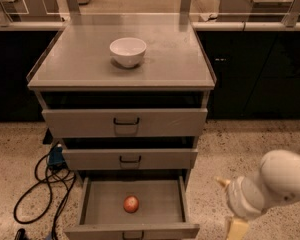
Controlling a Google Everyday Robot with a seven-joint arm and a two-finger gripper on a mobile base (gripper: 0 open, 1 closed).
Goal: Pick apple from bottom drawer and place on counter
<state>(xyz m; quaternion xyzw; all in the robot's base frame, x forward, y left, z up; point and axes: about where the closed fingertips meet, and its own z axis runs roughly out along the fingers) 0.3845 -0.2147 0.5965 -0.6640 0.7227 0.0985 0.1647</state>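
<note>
The apple (pixel 131 204), small and red-orange, lies in the middle of the open bottom drawer (pixel 92 215), the lowest of three. The counter (pixel 165 64) is the flat grey-beige top of the cabinet, and it holds a white bowl (pixel 128 51). My gripper (pixel 229 206) hangs at the lower right, outside the drawer, to the right of its front corner and well apart from the apple. Its two beige fingers stand spread apart and hold nothing. The lower finger (pixel 236 229) is partly cut off by the bottom edge.
The two upper drawers (pixel 125 123) are slightly pulled out above the bottom one. Black cables (pixel 37 189) and a blue box lie on the speckled floor left of the cabinet. Dark steel-edged counters run behind on both sides.
</note>
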